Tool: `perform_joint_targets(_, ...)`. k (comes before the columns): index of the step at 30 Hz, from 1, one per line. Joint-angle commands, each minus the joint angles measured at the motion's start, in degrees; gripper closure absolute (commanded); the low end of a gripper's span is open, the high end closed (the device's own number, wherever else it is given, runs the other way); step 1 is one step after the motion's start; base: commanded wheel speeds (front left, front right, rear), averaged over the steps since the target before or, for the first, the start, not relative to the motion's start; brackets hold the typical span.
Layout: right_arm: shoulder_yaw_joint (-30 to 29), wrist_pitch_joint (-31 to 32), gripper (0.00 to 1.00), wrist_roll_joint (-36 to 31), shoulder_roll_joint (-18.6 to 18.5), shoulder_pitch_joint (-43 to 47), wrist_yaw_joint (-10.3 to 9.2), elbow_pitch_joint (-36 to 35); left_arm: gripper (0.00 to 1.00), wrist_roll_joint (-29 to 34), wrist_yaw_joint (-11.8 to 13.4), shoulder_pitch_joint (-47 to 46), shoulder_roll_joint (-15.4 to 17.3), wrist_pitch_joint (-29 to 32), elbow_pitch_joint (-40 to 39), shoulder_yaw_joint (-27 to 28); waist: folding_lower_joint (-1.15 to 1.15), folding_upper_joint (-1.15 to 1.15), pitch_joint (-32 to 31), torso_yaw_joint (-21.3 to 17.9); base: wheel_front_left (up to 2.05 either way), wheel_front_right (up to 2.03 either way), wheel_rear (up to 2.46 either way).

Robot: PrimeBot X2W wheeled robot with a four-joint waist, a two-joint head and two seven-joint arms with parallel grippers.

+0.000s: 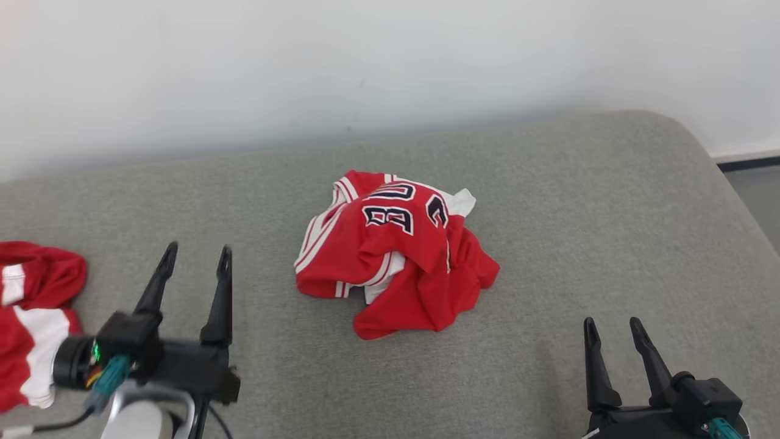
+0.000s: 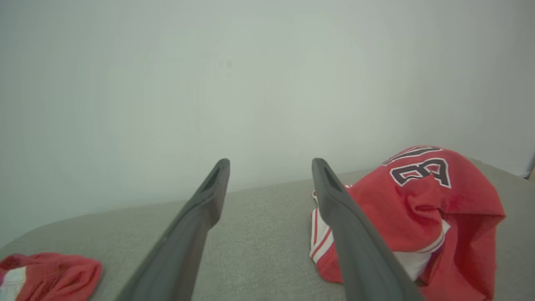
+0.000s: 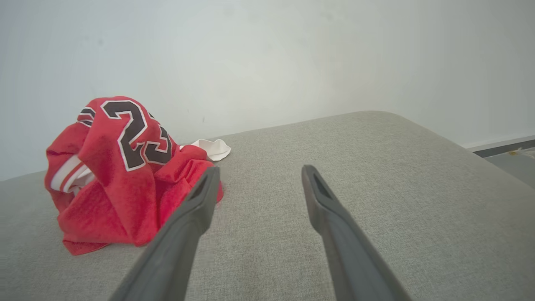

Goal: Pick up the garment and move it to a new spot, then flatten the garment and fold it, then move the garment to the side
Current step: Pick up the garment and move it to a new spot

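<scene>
Grey fabric-covered surface point(image 1: 579, 213), woven texture, far right corner rounded. Near the middle lies the garment point(image 1: 396, 256), red, crumpled into a heap (white trim, dark numerals outlined in white, a white scrap poking out on the far side). At the left edge, well apart from it, lies a second red-and-white cloth point(image 1: 30, 317), also bunched and partly cut off by the view.

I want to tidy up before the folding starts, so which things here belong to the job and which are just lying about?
For the job:
- crumpled jersey, mid-cushion
- left claw, open
- right claw, open

Probably just lying about:
- red cloth at the left edge
</scene>
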Motion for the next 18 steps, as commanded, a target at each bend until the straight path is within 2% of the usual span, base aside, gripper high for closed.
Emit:
perform_joint_targets(1, -0.4, -0.1, 0.00, -0.1, -0.1, 0.8, -0.12, 0.0, 0.00, 0.6, 0.3, 2.6, 0.0, -0.1, -1.4, 1.0, 0.00, 0.00, -0.9, 1.2, 0.00, 0.00, 0.00)
perform_joint_targets(11, -0.1, -0.1, 0.00, -0.7, -0.1, 1.2, -0.12, -0.3, 0.00, 3.1, 2.2, 13.6, -2.5, -0.1, -7.9, 8.0, 0.00, 0.00, -1.9, 3.2, 0.00, 0.00, 0.00)
perform_joint_targets(18, 0.2, -0.1, 0.00, -1.0, -0.1, 1.8, -0.12, -0.5, 0.00, 6.2, 1.4, 18.8, -5.6, -0.1, -11.6, 11.8, 0.00, 0.00, -2.4, 3.8, 0.00, 0.00, 0.00)
